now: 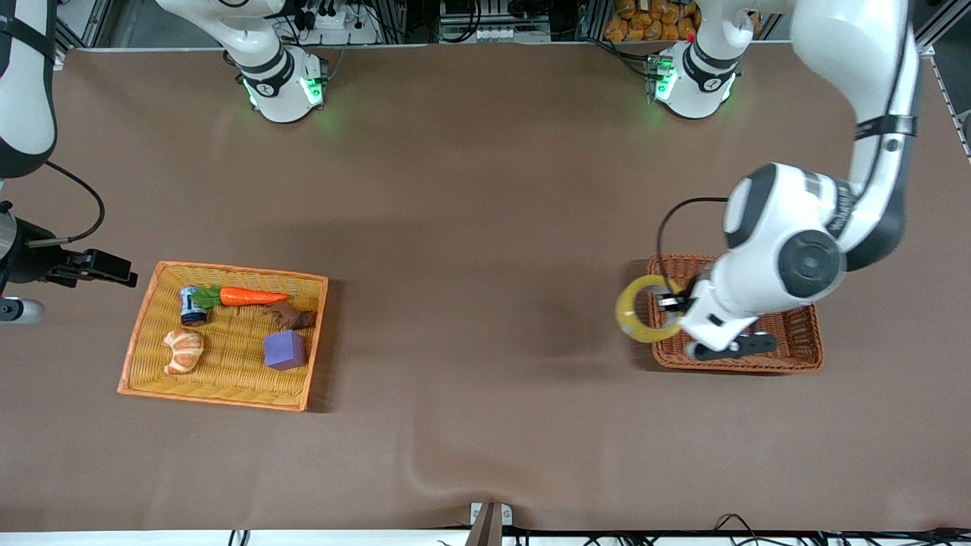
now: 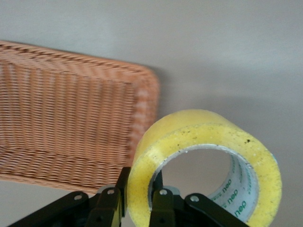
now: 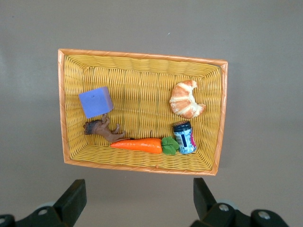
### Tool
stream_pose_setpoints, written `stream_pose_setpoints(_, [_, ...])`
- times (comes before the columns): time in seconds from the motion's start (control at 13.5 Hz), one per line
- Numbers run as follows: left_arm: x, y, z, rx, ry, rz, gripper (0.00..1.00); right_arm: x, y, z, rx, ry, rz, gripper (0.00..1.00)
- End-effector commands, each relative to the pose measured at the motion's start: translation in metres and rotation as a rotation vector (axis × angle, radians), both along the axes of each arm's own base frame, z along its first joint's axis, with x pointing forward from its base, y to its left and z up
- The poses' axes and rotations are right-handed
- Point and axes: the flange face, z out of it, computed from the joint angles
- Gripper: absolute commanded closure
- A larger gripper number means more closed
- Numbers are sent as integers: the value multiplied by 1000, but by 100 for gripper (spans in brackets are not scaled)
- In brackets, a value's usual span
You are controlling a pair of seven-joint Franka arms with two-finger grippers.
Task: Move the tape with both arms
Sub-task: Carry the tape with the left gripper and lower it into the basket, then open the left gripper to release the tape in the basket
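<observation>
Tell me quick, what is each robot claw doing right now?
Left gripper: closed on the yellow tape roll, over the brown basket's edge.
Right gripper: open, holding nothing, waiting beside the yellow basket.

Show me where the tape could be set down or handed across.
Bare tabletop stretches between the yellow basket and brown basket. The yellow basket is crowded. The left gripper holds the tape over the brown basket's edge; the right gripper hangs open above the yellow one.

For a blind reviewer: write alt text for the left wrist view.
The left gripper pinches the wall of the yellow tape roll, one finger outside and one inside the ring. Past it are a brown wicker basket and bare table.
</observation>
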Motion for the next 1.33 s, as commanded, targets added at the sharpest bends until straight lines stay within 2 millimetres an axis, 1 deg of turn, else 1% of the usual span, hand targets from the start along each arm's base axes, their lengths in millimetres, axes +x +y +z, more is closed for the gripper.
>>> stream_pose_setpoints(0.0, [-16, 35, -14, -21, 48, -1, 100, 2, -4, 7, 4, -6, 7, 0])
stream_pose_setpoints(0.15, [-18, 74, -43, -15, 67, 42, 100, 2, -4, 7, 6, -6, 7, 0])
stream_pose_setpoints(0.22, [-22, 80, -58, -19, 61, 35, 100, 2, -4, 7, 6, -6, 7, 0])
stream_pose_setpoints(0.37, [-27, 85, -82, -10, 53, 32, 100, 2, -3, 8, 3, -7, 11, 0])
stream_pose_setpoints(0.44, [-26, 95, -90, 10, 50, 15, 100, 2, -3, 8, 3, -7, 11, 0])
stream_pose_setpoints(0.52, [-27, 110, -98, 35, 48, -6, 100, 1, -3, 10, 3, -10, 14, 0])
stream_pose_setpoints(0.59, [-26, 117, -100, 41, 40, -29, 100, 0, -1, 12, 3, -13, 15, 0])
stream_pose_setpoints(0.67, [-26, 119, -104, 38, 44, -57, 100, -3, 1, 17, 4, -13, 18, 0])
stream_pose_setpoints(0.74, [-25, 130, -109, 36, 43, -58, 100, -8, 0, 20, 0, 7, 23, 0])
stream_pose_setpoints(0.81, [-25, 138, -117, 32, 50, -64, 100, -17, 0, 30, -1, -1, 21, 0])
stream_pose_setpoints(0.89, [-25, 141, -121, 26, 55, -90, 100, -28, -2, 41, -3, -22, 19, 0])
stream_pose_setpoints(0.96, [-25, 144, -124, 21, 56, -112, 100, -42, -1, 57, -5, -64, 18, 0])
stream_pose_setpoints(1.04, [-25, 147, -129, 18, 62, -123, 72, -57, -1, 65, -4, -80, 16, 0])
stream_pose_setpoints(1.11, [-24, 151, -128, 18, 61, -122, 1, -67, -1, 75, -4, -91, 10, 0])
stream_pose_setpoints(1.19, [-23, 152, -122, 18, 53, -122, 0, -69, -1, 79, -4, -92, 10, 0])
stream_pose_setpoints(1.26, [-20, 157, -113, 21, 45, -119, 0, -70, -1, 79, -3, -86, 7, 0])
